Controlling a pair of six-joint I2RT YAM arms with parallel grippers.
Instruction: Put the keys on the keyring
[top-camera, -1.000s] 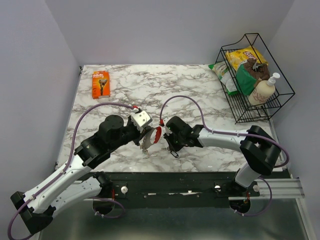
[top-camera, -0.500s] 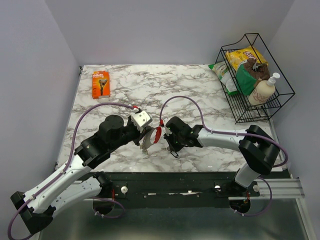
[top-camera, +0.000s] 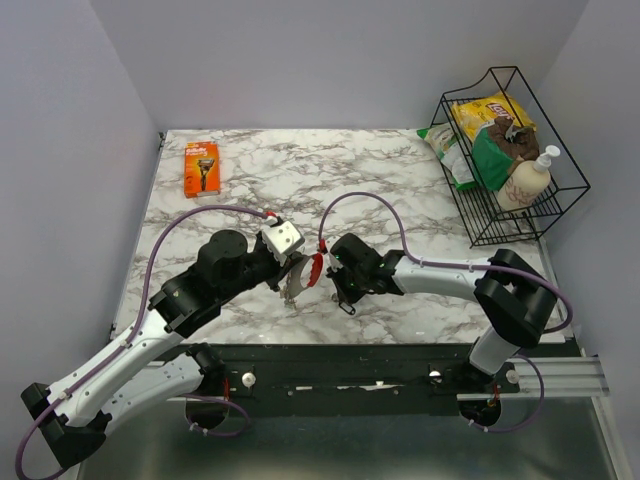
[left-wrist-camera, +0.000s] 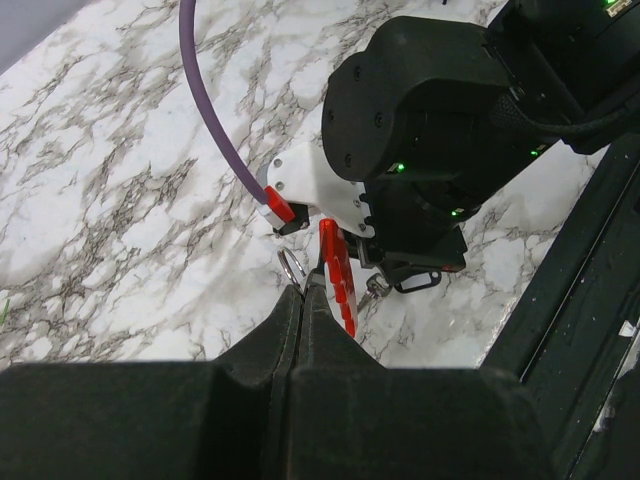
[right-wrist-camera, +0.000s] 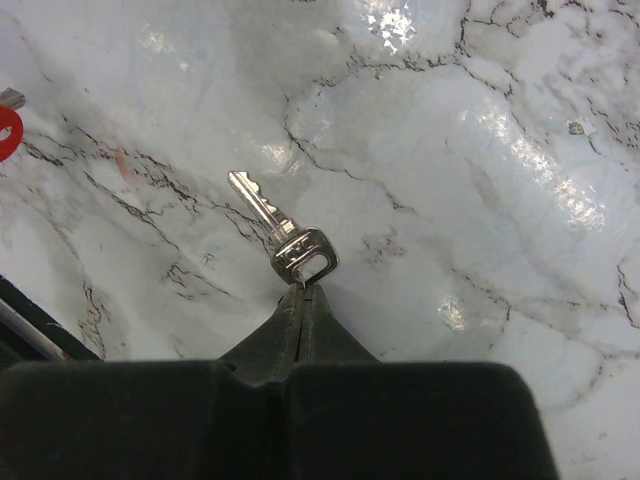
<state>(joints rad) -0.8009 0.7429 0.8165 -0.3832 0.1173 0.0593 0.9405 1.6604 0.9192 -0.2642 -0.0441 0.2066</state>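
Above the near edge of the marble table (top-camera: 400, 170), clamps the keys (left-wrist-camera: 335, 270) in the closed left gripper (left-wrist-camera: 305, 295), pinches a lone silver key (right-wrist-camera: 292, 248) by its head in the closed right gripper (right-wrist-camera: 303, 292).

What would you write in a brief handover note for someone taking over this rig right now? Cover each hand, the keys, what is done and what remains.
Left hand: shut on the key bunch, red tag sticking out at its fingertips.
Right hand: shut on the head of one silver key, close beside the bunch.
Keyring: cannot be picked out for certain.
Done: both pieces gripped.
Left: thread the key on.
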